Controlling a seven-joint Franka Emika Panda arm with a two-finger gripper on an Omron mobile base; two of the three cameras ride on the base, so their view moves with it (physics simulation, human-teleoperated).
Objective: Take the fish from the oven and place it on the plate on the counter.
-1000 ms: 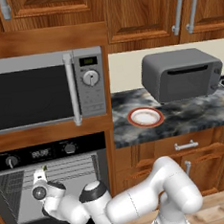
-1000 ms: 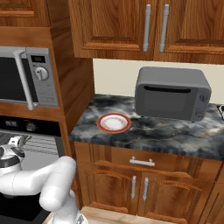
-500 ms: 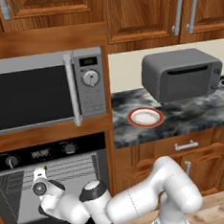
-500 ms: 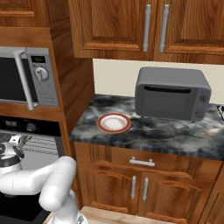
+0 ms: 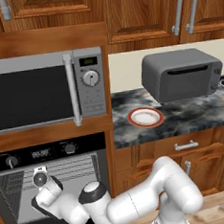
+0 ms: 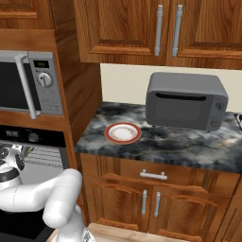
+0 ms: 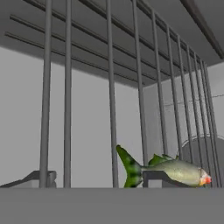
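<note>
One step underway: I have arm reaching into oven; fish lies on wire rack right at fingertips; gripper closing state I cannot tell; lift and carry remain; plate waits bare on marbled counter, beside toaster oven; wooden cabinets above.

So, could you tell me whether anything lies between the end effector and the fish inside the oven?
Nothing visible does. In the hand view the fish lies on the wire rack right at the end effector, one fingertip in front of its body. The oven stands open.
</note>
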